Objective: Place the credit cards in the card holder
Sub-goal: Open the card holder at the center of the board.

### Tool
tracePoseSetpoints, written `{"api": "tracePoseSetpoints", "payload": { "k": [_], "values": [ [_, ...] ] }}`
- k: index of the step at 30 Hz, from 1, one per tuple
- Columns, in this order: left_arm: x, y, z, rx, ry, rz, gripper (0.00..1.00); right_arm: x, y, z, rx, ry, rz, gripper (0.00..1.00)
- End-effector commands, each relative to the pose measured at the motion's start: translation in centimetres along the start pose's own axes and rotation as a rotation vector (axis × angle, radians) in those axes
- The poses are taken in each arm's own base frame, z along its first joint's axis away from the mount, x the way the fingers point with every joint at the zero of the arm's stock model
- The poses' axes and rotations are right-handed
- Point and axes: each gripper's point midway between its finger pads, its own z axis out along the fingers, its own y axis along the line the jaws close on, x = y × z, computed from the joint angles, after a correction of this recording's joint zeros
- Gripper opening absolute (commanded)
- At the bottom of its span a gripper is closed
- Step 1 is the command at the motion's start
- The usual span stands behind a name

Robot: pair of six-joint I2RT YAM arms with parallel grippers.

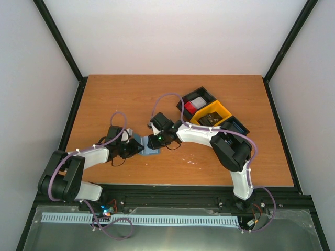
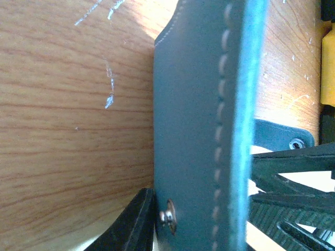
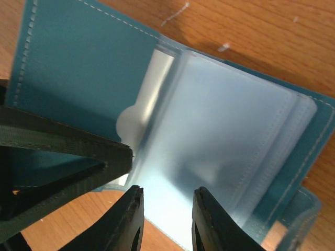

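The card holder lies open on the worktop with its inner face up, and one cover appears lifted. The left fingers pinch that cover, one on its outer face beside the snap stud and the other on its inner face. The right fingers stand apart just over the clear pockets, with no card between them. A red card sits in the tray, well apart from the holder, beyond it and to the right.

Judgement: the step in hand is opening the holder for loading. To do it well, the left grip should sit low on the cover so the pockets fan out. The right fingers should part one pocket mouth only, without dragging the holder.

Not determinable:
- whether the right fingers touch a pocket leaf
- whether any pocket already holds a card, since the plastic is blurred
- the holder's outline from above, since both arms cover most of it
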Motion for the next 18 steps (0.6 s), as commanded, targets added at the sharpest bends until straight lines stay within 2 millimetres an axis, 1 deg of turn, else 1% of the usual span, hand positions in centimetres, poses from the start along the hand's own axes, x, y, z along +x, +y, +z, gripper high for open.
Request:
{"api": "tracePoseSetpoints", "payload": {
  "k": [1, 5, 10, 14, 18],
  "values": [
    [-0.1, -0.2, 0.1, 0.01, -0.007, 0.007, 0.17, -0.4, 0.9, 0.8, -0.056, -0.005, 0.01, 0.27],
    [-0.1, 0.0, 0.2, 0.002, -0.006, 0.003, 0.17, -0.4, 0.5, 1.0, -0.06, -0.002, 0.035, 0.27],
    [0.0, 0.2, 0.3, -0.007, -0.004, 0.002, 0.17, -0.7, -2.1, 0.3, 0.074, -0.051, 0.088, 0.32],
    [0.1, 0.4, 0.7, -0.006, 0.011, -0.001, 0.16, -0.4, -3.0, 0.3, 0.115, -0.046, 0.107, 0.34],
    [0.1, 0.4, 0.8, -0.004, 0.012, -0.001, 0.15, -0.2, -3.4, 0.5, 0.131, -0.041, 0.122, 0.34]
  ]
}}
